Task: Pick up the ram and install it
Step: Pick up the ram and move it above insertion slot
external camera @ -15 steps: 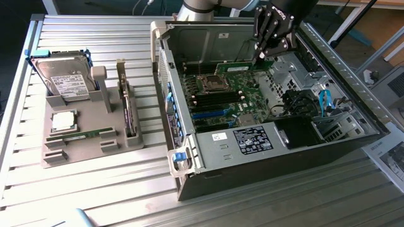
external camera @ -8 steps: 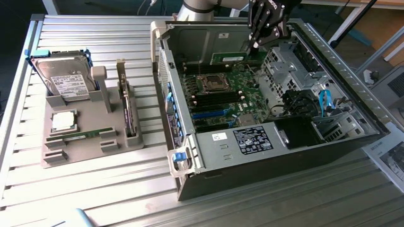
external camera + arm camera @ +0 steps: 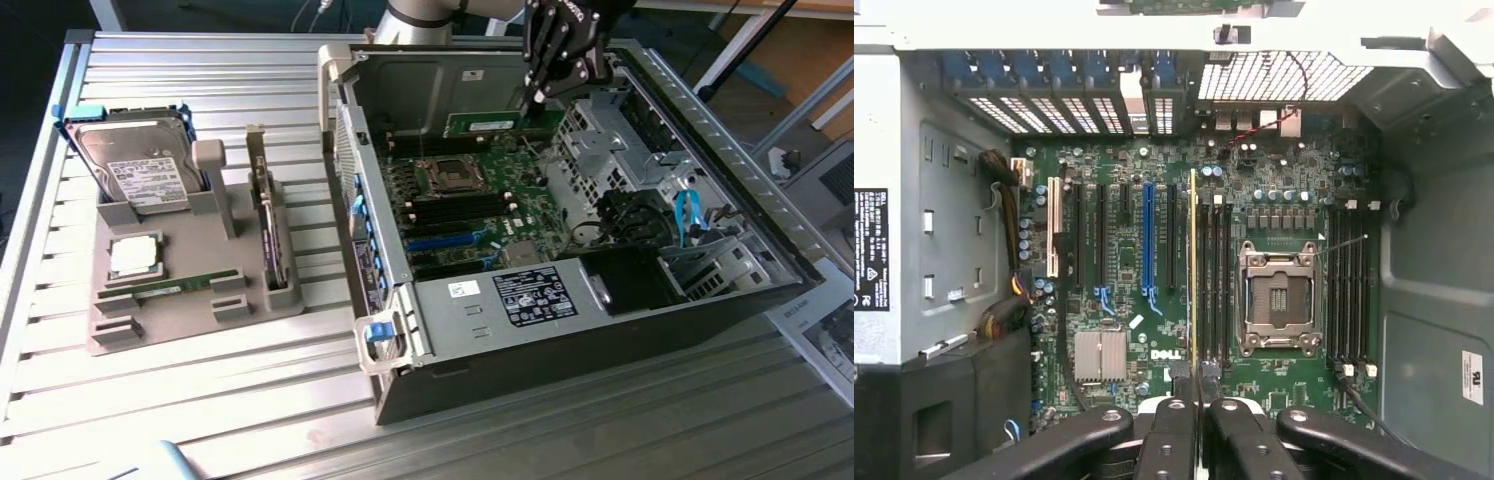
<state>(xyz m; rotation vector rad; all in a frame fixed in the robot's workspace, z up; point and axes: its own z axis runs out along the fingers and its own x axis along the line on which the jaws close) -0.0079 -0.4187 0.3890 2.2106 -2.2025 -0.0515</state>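
My gripper [image 3: 538, 98] hangs over the far end of the open computer case [image 3: 694, 300], shut on the ram [image 3: 483, 124], a slim green stick held level above the motherboard [image 3: 467, 200]. In the wrist view the ram [image 3: 1194, 270] shows edge-on as a thin line between the black fingers [image 3: 1172, 440], running over the black memory slots [image 3: 1212, 280] beside the empty processor socket [image 3: 1279, 298]. It is above the board, apart from the slots.
On the exterior view's left, a grey holder [image 3: 174, 320] carries a hard drive [image 3: 140, 170], a silver processor [image 3: 134, 255], another green stick [image 3: 171, 289] and an upright card [image 3: 271, 240]. Case walls, a drive cage [image 3: 601, 140] and cables [image 3: 687, 215] surround the board.
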